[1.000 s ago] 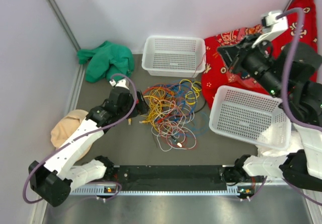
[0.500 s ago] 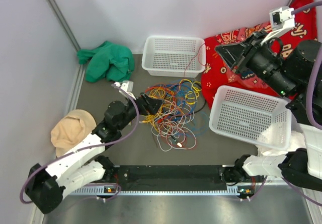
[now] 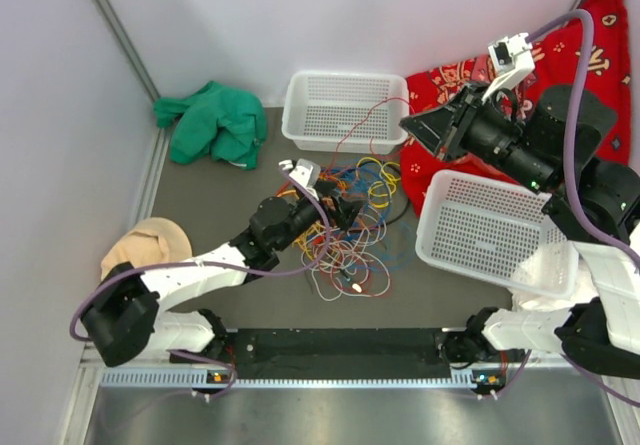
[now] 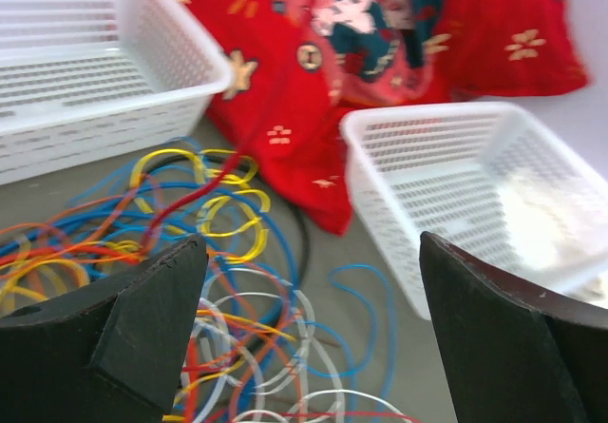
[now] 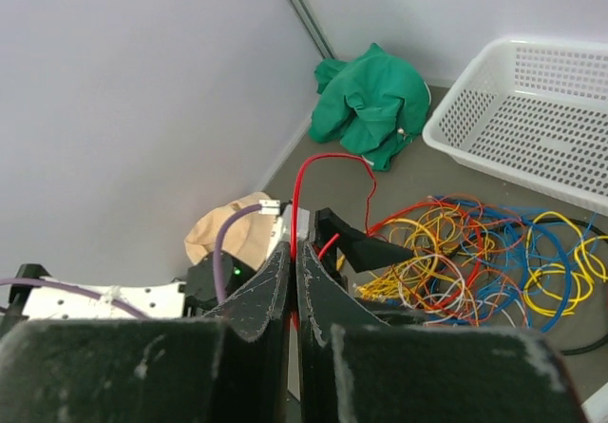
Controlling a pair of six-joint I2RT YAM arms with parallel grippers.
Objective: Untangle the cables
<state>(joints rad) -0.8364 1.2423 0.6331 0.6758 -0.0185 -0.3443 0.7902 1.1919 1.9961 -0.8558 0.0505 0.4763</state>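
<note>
Right wrist view: the right gripper is pinched tight on one red cable, held high above the heap, likely to draw it free. The cables lie tangled on the surface well below the wide-spread left gripper.

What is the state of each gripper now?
Left gripper: open, holding nothing.
Right gripper: shut on a red cable.
</note>
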